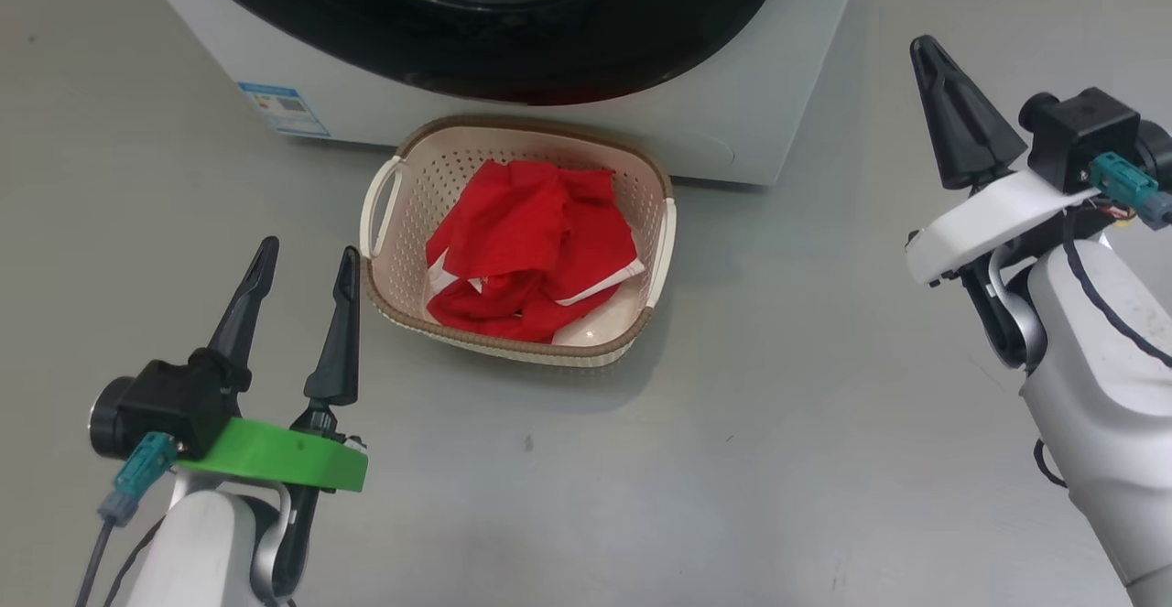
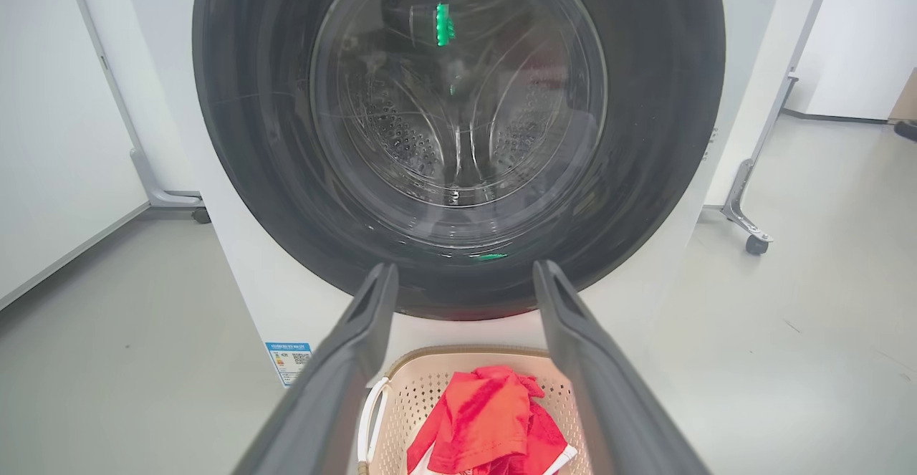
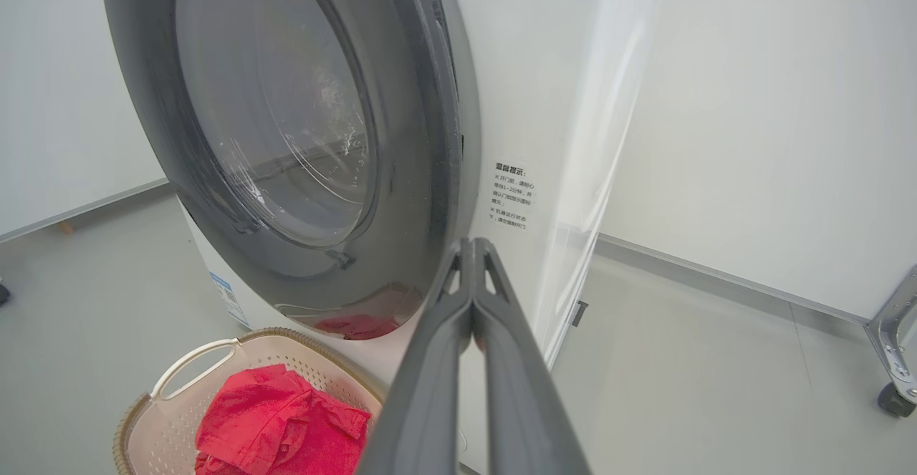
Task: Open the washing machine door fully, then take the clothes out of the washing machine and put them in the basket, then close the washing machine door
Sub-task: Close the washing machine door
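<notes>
Judging by how things lie, you are at the tail of the job: the washing machine door (image 2: pixel 645 138) looks flush against the washing machine (image 1: pixel 732 131), and the clothes (image 1: pixel 531 241) lie bunched inside the basket (image 1: pixel 513 126), which stands just in front of the machine, below the door's lower rim. Your left gripper (image 1: pixel 309 248) hangs empty with its fingers spread, just left of the basket's left handle (image 1: pixel 380 204). Your right gripper (image 1: pixel 927 48) has its fingers pressed together on nothing, off to the right near the machine's right front corner. Whether the latch has caught cannot be told, so a door left only resting could drift open. Pushing the left arm farther or rightward would likely catch that handle and skid the light basket. Swinging the right arm leftward risks clipping the machine's corner or the door rim. The floor (image 1: pixel 778 360) is bare near you and on both sides of the basket, so pull back nearward. A wheeled frame (image 2: pixel 752 242) stands right of the machine.
</notes>
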You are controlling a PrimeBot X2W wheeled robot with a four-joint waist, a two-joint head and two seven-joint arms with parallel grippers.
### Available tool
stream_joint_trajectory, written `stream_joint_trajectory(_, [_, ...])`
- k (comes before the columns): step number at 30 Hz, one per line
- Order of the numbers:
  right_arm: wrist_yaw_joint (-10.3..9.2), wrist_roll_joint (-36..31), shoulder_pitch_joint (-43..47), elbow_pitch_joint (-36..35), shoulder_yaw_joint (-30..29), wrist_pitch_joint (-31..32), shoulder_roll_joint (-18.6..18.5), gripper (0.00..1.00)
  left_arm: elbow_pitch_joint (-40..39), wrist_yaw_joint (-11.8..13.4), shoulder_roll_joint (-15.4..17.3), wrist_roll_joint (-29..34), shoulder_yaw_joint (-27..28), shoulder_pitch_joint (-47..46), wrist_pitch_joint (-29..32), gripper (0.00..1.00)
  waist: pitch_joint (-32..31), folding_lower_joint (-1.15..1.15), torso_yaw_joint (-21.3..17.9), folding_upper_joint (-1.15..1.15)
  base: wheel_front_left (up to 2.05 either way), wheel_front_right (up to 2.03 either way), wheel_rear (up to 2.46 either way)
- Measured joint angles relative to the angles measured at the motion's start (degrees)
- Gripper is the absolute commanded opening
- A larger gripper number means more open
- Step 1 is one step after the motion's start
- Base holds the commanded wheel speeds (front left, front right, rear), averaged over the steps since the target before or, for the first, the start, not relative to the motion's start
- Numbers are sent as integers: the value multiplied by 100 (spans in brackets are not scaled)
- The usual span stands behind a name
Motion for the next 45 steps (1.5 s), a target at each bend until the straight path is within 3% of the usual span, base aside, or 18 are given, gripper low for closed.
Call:
stream_joint_trajectory(15, [-557, 181, 1548, -865, -811, -21, 182, 0, 52, -4, 46, 8, 213, 511, 0, 100, -856, 0, -617, 0, 0, 0, 0])
stream_joint_trajectory(34, [-704, 19, 3112, -1719, -1248, -22, 272, 0, 19, -4, 15, 32, 594, 928, 0, 100, -1257, 0, -984, 0, 0, 0, 0])
stream_joint_trajectory(35, [-716, 18, 3194, -1751, -1290, -22, 293, 17, 25, -4, 14, 33, 594, 946, 0, 100, -1282, 0, -993, 0, 0, 0, 0])
stream_joint_trajectory(36, [-756, -3, 3267, -1794, -1318, -22, 305, 100, 29, -4, 14, 44, 592, 971, 0, 100, -1306, 0, -1003, 0, 0, 0, 0])
stream_joint_trajectory(45, [-759, -170, 3753, -2014, -1382, -22, 396, 100, 138, -4, 0, 124, 544, 1148, 1, 100, -1498, 0, -1114, 0, 0, 0, 0])
